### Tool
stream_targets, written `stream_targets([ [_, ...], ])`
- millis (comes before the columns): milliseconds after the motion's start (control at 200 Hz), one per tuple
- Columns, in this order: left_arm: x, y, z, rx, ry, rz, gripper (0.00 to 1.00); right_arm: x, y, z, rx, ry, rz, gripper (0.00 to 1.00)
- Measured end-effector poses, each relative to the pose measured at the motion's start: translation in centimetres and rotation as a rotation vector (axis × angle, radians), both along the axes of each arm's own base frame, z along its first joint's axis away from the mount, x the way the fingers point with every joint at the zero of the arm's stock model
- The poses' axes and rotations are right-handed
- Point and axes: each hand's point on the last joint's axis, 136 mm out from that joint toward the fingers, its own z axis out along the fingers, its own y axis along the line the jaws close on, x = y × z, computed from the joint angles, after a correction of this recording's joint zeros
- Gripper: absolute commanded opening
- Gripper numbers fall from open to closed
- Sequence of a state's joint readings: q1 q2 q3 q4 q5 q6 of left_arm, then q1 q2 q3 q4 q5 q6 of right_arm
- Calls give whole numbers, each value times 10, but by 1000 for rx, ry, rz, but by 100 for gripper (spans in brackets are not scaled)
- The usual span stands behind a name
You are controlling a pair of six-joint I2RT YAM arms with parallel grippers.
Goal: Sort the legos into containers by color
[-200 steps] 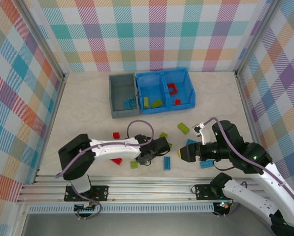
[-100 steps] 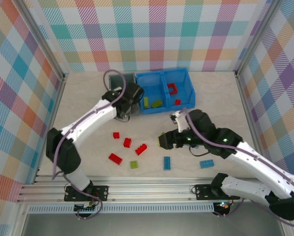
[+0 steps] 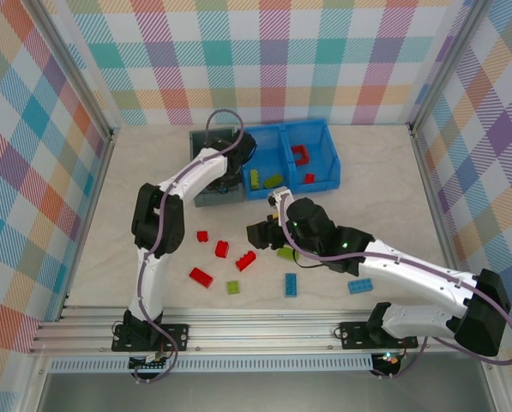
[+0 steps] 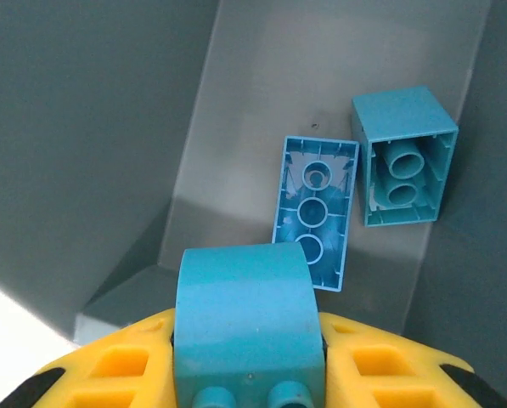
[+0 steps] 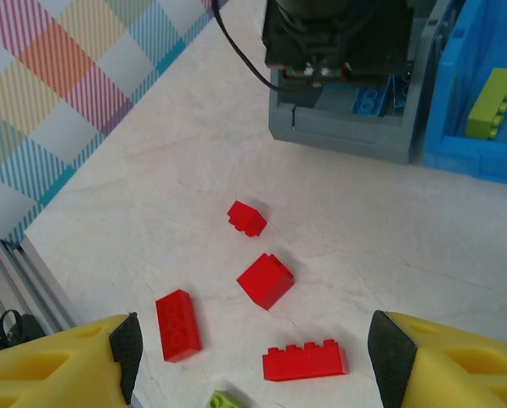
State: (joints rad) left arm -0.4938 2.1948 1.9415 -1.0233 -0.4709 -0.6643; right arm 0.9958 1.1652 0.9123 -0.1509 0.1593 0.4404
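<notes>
Left gripper (image 4: 250, 378) clamped on light blue brick (image 4: 245, 314), over grey bin (image 4: 83, 127) holding two blue bricks (image 4: 317, 212). Right gripper (image 5: 253, 361) wide open, empty, above red bricks (image 5: 265, 280) on table (image 5: 151, 170).

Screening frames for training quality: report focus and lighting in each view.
Top external: even light, faint shadows, no glare. Left wrist: grey bin interior dim, the table patch blown white, held blue brick slightly soft. Right wrist: red bricks crisp, yellow jaws at the bottom corners blurred.

Pale marbled tabletop (image 3: 384, 172); pastel plaid walls (image 3: 281, 60) on 3 sides; silver aluminium rail (image 3: 256, 330) along near edge, beyond table.
</notes>
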Motion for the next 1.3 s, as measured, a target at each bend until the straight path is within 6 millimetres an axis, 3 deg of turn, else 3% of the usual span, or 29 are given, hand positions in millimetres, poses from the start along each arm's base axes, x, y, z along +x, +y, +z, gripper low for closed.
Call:
stream_targets([
  [290,1,6,-3,16,15,-11,52,1,-2,5,19,3,-18,73],
  [525,-2,8,2,18,18,-12,56,3,-9,-2,-13,16,-54,73],
  [630,-7,9,25,-5,-18,-12,59,6,-17,-7,-44,33,-95,73],
  [760,-21,2,83,-75,-134,-37,62,12,-19,-22,-114,118,-164,72],
  [905,-76,-6,155,-182,-290,-130,69,10,-12,-67,-197,310,-255,65],
  [995,-125,-12,175,-283,-350,-235,73,-3,-7,-100,-266,453,-320,66],
  [1100,-177,-9,169,-406,-352,-338,73,-16,8,-127,-308,612,-404,67],
  [1300,-251,3,126,-574,-282,-457,79,-27,25,-165,-306,820,-546,72],
])
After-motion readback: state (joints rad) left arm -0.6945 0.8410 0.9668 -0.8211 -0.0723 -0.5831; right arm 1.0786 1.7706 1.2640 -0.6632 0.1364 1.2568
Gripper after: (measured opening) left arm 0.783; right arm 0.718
